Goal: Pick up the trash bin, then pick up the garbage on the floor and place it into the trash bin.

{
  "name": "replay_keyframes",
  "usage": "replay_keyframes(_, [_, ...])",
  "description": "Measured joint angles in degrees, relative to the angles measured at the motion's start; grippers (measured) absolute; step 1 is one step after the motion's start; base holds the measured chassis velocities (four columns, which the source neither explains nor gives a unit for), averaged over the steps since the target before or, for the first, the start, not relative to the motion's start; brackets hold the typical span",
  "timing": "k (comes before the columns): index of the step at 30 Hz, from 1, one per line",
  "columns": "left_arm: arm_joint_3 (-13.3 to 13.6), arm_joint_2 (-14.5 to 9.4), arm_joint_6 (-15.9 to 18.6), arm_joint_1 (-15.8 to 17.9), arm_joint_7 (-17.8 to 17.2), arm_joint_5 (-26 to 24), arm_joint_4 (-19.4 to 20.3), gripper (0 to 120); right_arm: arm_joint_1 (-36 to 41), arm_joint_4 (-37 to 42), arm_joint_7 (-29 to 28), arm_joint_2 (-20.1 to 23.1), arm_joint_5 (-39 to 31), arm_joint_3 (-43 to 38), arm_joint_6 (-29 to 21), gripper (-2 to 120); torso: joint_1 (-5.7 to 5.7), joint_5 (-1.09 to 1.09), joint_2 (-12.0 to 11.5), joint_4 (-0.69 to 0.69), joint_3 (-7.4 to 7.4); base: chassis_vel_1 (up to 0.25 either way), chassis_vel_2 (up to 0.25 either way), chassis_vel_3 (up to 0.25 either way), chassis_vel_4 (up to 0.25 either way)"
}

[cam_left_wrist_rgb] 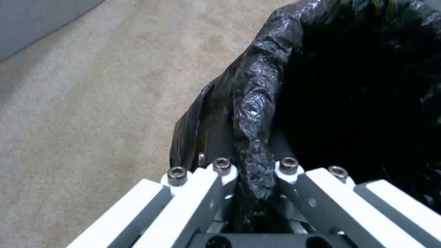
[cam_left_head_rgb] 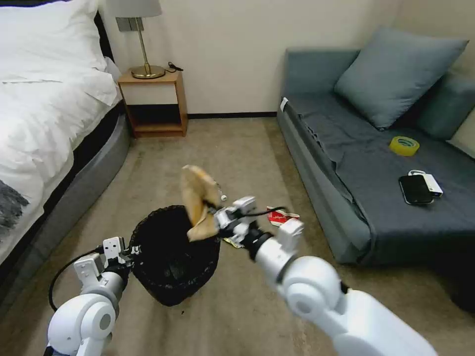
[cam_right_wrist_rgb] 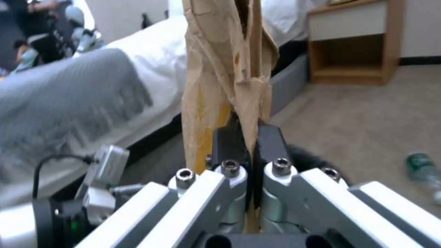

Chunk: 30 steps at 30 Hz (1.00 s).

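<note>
The trash bin [cam_left_head_rgb: 173, 257], round and lined with a crinkly black bag, is near me on the carpet. My left gripper [cam_left_head_rgb: 133, 251] is shut on its near-left rim, and the left wrist view shows the bag [cam_left_wrist_rgb: 257, 103] pinched in the gripper [cam_left_wrist_rgb: 255, 168]. My right gripper [cam_left_head_rgb: 213, 218] hangs over the bin's right rim, shut on a piece of garbage, a crumpled tan paper [cam_left_head_rgb: 199, 200] that stands upright from the gripper [cam_right_wrist_rgb: 250, 137]. A red-and-white wrapper [cam_left_head_rgb: 282, 216] and a yellow wrapper [cam_left_head_rgb: 230, 242] lie on the floor to the bin's right. A green bottle [cam_right_wrist_rgb: 425, 168] lies on the carpet.
A bed [cam_left_head_rgb: 44, 113] runs along the left, with a wooden nightstand [cam_left_head_rgb: 154, 101] and lamp at the back. A grey sofa [cam_left_head_rgb: 376, 163] on the right holds a yellow tape roll [cam_left_head_rgb: 403, 145] and a black phone [cam_left_head_rgb: 415, 189]. Open carpet lies between them.
</note>
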<state>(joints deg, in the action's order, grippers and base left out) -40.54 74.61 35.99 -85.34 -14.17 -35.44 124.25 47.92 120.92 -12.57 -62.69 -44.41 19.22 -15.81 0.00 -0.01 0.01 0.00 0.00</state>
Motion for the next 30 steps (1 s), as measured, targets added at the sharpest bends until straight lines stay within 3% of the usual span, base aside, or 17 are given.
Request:
replay_keyframes(5, [-0.5,0.0,0.0,-0.2,0.1,-0.4,0.3,3,-2.2,-4.4,0.4,-4.1,2.4,4.6,0.1,0,0.00,0.00,0.0,0.01,0.00,0.000,0.000,0.000,0.000])
replay_keyframes(17, [-1.1,0.1,0.0,-0.1,0.5,-1.3,0.5,3,-1.7,-9.1,1.0,-6.2,6.9,8.4,-0.4,1,0.00,0.00,0.0,0.00,0.00,0.000,0.000,0.000,0.000])
replay_keyframes(30, [-1.6,-0.1,-0.1,-0.1,1.0,-1.9,0.7,3,-0.1,-9.7,1.7,-6.2,9.4,8.3,-1.1,47,0.00,0.01,0.0,0.00,0.00,0.000,0.000,0.000,0.000])
